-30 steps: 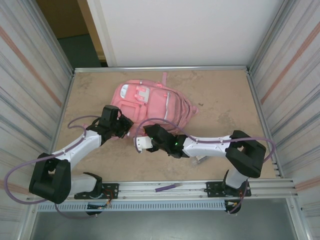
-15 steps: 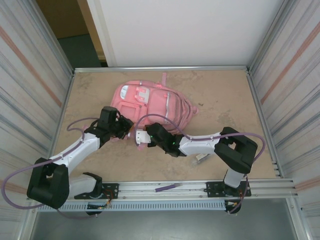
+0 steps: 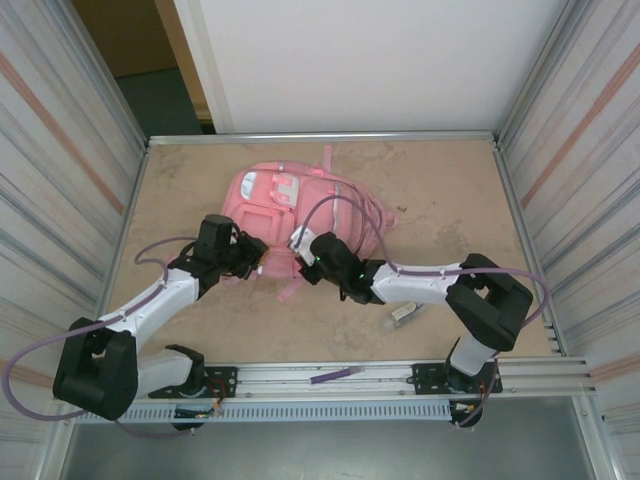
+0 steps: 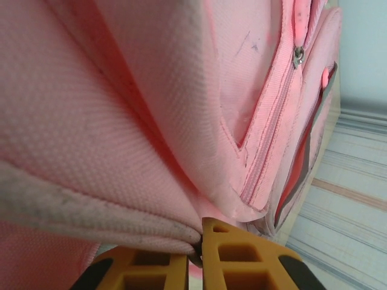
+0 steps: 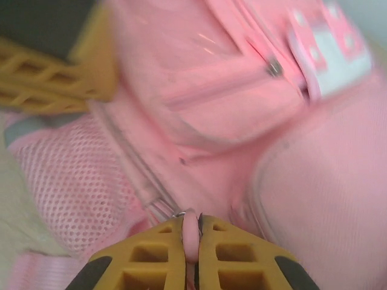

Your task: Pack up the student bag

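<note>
Right gripper [image 3: 301,252], now advanced onto the student bag [image 3: 300,205] lying nearer the tabletop [image 3: 450,200] far edge, is pinching its pink pull tab [image 5: 191,234] tight while left gripper [image 4: 201,232] is clamping bag fabric, likely bracing for unzipping.

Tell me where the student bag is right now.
The student bag lies on the table, left of centre toward the far edge in the top view; the left gripper and right gripper both pinch its near side.

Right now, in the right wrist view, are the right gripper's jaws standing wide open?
No. The right gripper has its jaws pressed together on a small pink tab at a zipper of the student bag.
</note>
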You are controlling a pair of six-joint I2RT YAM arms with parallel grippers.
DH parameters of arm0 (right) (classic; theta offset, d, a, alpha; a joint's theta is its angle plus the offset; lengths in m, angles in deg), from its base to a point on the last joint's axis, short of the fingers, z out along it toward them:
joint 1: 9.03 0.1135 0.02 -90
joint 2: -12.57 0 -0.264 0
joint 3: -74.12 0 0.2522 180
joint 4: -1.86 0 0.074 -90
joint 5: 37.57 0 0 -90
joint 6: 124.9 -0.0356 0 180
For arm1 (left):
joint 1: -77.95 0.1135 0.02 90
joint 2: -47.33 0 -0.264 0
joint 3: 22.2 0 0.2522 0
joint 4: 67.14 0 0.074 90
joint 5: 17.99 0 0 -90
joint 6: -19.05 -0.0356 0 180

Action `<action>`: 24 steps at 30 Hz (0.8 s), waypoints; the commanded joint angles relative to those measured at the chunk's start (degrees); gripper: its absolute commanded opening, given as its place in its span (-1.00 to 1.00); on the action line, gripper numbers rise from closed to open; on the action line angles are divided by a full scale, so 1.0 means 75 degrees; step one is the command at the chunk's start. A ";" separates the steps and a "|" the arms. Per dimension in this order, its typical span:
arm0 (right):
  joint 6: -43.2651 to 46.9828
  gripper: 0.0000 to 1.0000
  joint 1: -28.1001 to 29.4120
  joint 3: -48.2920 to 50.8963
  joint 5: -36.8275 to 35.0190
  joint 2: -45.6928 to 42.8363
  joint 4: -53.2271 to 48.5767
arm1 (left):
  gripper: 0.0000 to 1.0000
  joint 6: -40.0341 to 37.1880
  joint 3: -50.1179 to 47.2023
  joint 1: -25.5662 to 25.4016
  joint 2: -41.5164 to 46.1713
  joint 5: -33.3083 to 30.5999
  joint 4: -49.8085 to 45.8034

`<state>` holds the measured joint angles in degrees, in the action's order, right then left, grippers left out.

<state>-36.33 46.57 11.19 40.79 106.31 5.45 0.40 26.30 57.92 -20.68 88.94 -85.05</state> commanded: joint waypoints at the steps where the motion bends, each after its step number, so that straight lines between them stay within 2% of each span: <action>1: -0.3576 -1.00 -0.0381 -0.0215 0.0775 -0.0206 -0.0672 | -0.80 -0.0058 -0.0033 0.0136 0.0197 0.0010 0.0119; 2: -0.3990 -1.00 -0.0490 -0.0272 0.1196 -0.0193 -0.0736 | -0.80 -0.0089 -0.0039 0.0164 0.0171 0.0016 0.0127; 5: -0.4914 -1.00 -0.0708 -0.0260 0.1652 -0.0331 -0.0925 | -0.80 -0.0091 -0.0071 0.0259 0.0109 0.0071 0.0278; 8: -0.5119 -1.00 -0.0785 -0.0294 0.1384 -0.0464 -0.1198 | -0.80 -0.0184 -0.0188 0.0354 0.0053 0.0068 0.0612; 14: -0.5839 -1.00 -0.1201 -0.0791 0.2347 -0.0288 -0.1600 | -0.81 -0.0358 -0.0261 0.0587 -0.0160 0.0146 0.0917; 24: -0.5553 -1.00 -0.1344 -0.0254 0.1733 -0.0751 -0.2237 | -0.81 -0.0823 -0.0074 0.1387 -0.0743 0.0549 0.0810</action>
<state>-77.97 37.71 8.22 56.90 103.97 -7.82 -2.59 24.75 66.32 -25.22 94.73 -79.08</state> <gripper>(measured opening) 0.056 0.097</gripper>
